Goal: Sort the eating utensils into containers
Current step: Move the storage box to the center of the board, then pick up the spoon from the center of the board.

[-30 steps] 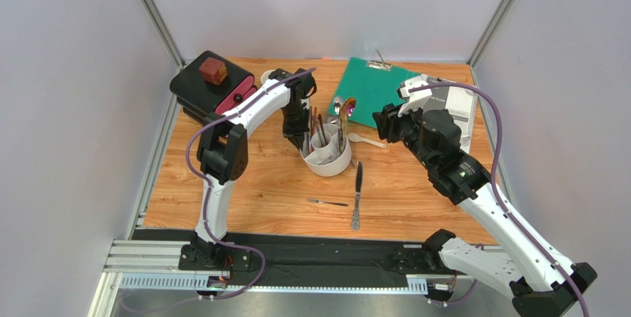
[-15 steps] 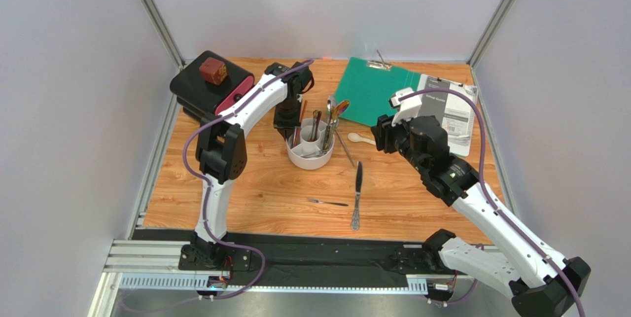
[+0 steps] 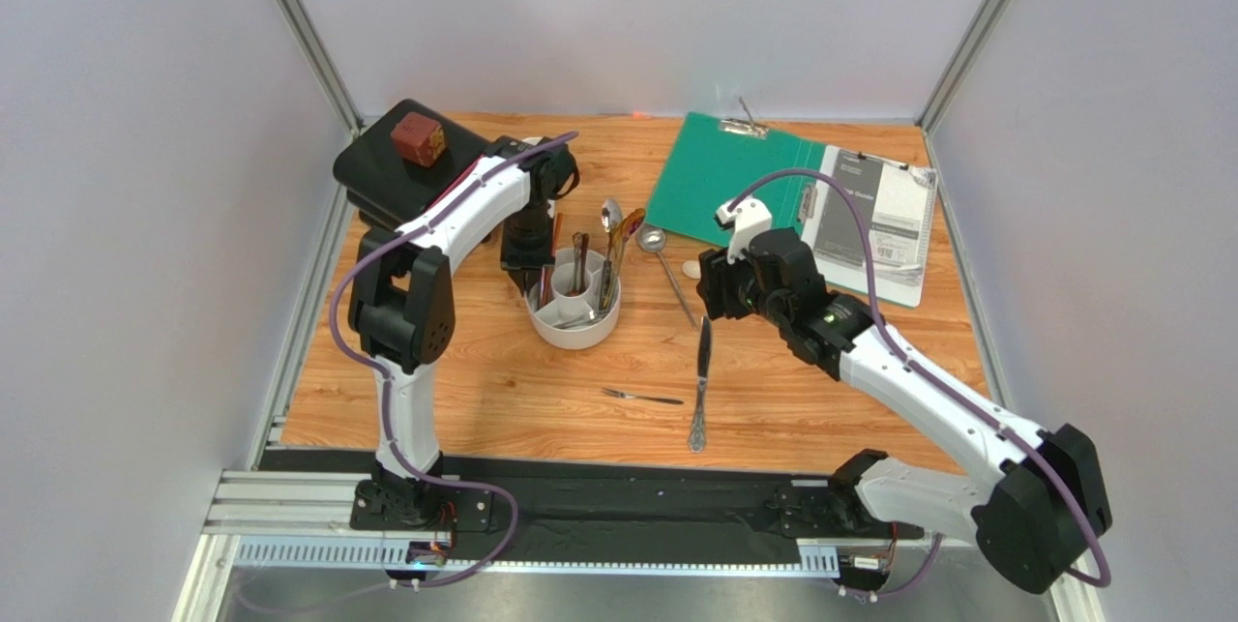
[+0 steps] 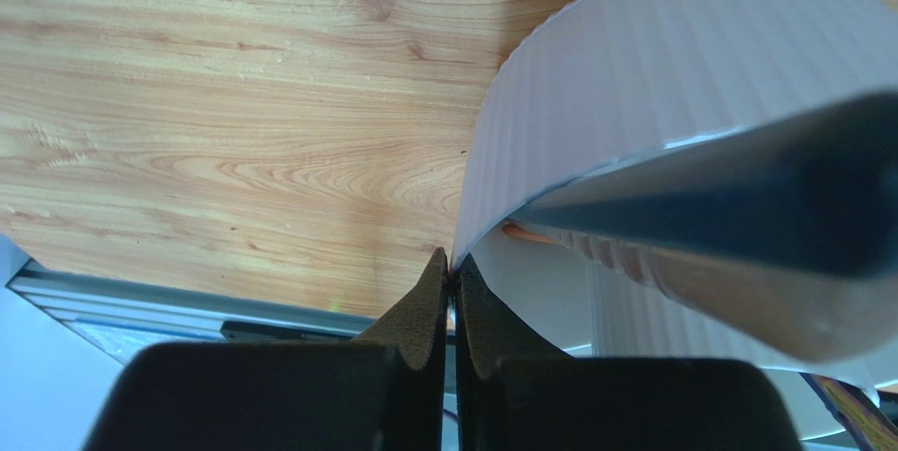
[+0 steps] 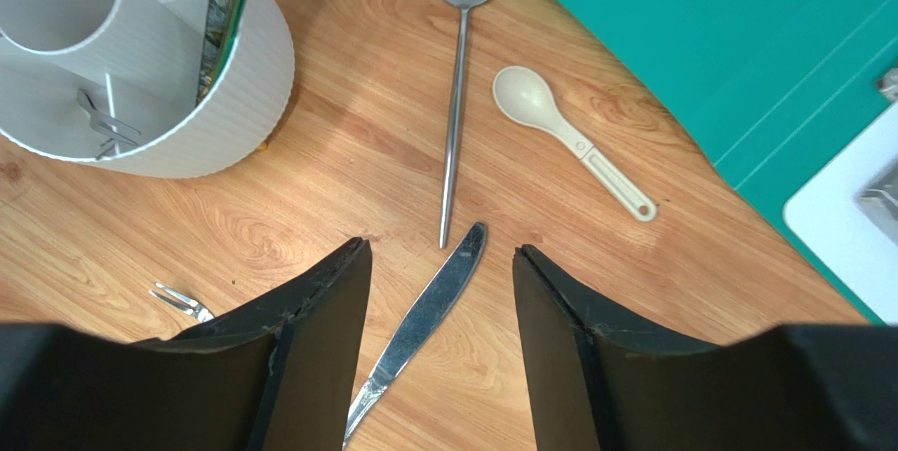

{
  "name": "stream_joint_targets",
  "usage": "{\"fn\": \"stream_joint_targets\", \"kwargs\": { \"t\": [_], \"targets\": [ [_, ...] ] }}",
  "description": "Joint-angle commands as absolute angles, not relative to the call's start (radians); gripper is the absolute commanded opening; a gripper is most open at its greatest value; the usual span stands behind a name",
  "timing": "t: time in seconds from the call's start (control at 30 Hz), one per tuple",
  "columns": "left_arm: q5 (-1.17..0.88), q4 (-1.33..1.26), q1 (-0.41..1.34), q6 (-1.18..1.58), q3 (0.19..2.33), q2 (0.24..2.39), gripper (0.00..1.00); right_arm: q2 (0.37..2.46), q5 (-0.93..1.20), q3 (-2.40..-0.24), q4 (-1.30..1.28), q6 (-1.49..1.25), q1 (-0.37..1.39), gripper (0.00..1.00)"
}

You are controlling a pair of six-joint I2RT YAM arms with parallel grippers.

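My left gripper (image 3: 526,271) is shut on the rim of the round white holder (image 3: 576,338), its fingertips (image 4: 434,274) pinching the ribbed wall (image 4: 654,83). Several utensils (image 3: 611,236) stand in its compartments. My right gripper (image 3: 709,291) hangs open above the table. A silver knife (image 5: 422,314) lies between and below its fingers, untouched. A long silver spoon (image 5: 455,104) and a small white spoon (image 5: 569,141) lie just beyond. A small fork (image 3: 644,397) lies left of the knife (image 3: 701,390).
A green clipboard (image 3: 727,180) and a white booklet (image 3: 872,223) lie at the back right. A black box (image 3: 393,184) with a red-brown cube (image 3: 419,139) on it stands at the back left, close behind the left arm.
The left gripper has dragged the white holder left and nearer. The right gripper has swung left and down over the knife, its jaws spreading wider.
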State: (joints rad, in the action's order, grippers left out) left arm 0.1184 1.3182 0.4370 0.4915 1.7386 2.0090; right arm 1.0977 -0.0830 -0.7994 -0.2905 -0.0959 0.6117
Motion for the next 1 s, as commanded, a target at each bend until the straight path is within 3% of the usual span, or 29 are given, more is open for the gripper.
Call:
{"fn": "stream_joint_targets", "kwargs": {
  "t": [0.0, 0.17, 0.27, 0.37, 0.97],
  "targets": [
    [0.147, 1.327, 0.434, 0.476, 1.727, 1.945, 0.04, 1.201, -0.022, -0.854, -0.201, -0.088, 0.601, 0.58],
    [0.130, 1.299, 0.434, 0.468, 1.717, 1.928, 0.18, 1.345, 0.015, -0.949, -0.184, -0.081, 0.594, 0.60],
    [0.136, 1.292, 0.431, 0.466, 1.721, 1.916, 0.20, 1.420, 0.040, -0.992, -0.175, -0.083, 0.591, 0.61],
    [0.147, 1.292, 0.423, 0.472, 1.727, 1.901, 0.32, 1.483, 0.025, -1.020, -0.161, -0.083, 0.591, 0.62],
    [0.219, 1.255, 0.308, 0.495, 1.715, 1.684, 0.36, 1.822, -0.015, -1.235, -0.190, -0.060, 0.588, 0.64]
  ]
}}
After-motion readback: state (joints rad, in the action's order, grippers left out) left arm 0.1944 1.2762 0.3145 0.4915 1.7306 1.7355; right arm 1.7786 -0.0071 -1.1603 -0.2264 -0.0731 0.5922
